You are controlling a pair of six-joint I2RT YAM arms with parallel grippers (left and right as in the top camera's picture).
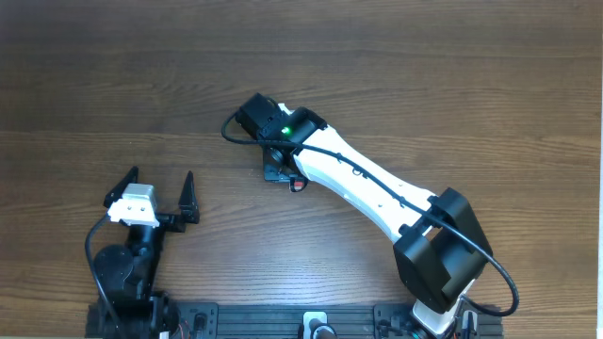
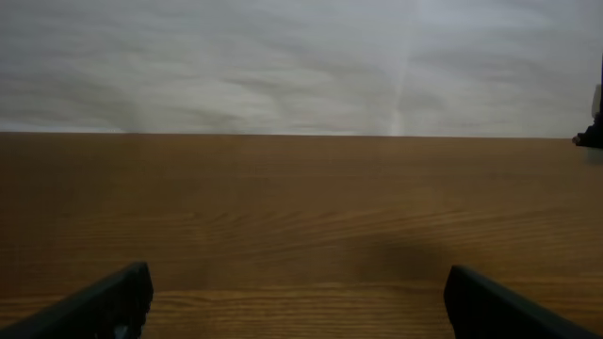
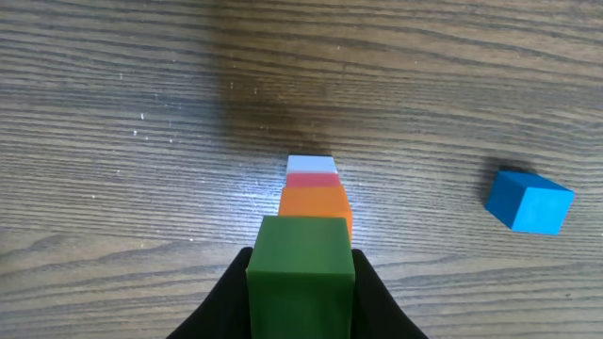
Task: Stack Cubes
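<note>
Over the middle of the table: my black right hand (image 3: 303,282), on its long white arm, is clamped on a small green cube (image 3: 301,247), maybe painted wood. One finger is on each side.
Left hand (image 1: 161,179): it rests low near my left base. Its fingers are spread wide and it holds nothing.
Tower: three small cubes stand in a pile right under the green one. I cannot tell if the green cube sits on the pile or hangs just above it.
Doing it well: I think the green cube should be flat and square with the cube below. I would go down slowly and let go only when it rests. Then I would lift straight up so my fingers do not bump the pile. A thin pile like this could tip from a small push.
Small orange cube (image 3: 316,209): top of the pile, just below the green one.
Small red cube (image 3: 311,179): under the orange one.
Small white cube (image 3: 311,165): lowest in the pile.
Small blue cube (image 3: 529,201): alone on the table, well apart from the pile. I guess it goes on last.
Brown wooden table (image 1: 452,85): flat, with long grain lines.
Plain white wall (image 2: 283,66): behind the far table edge.
</note>
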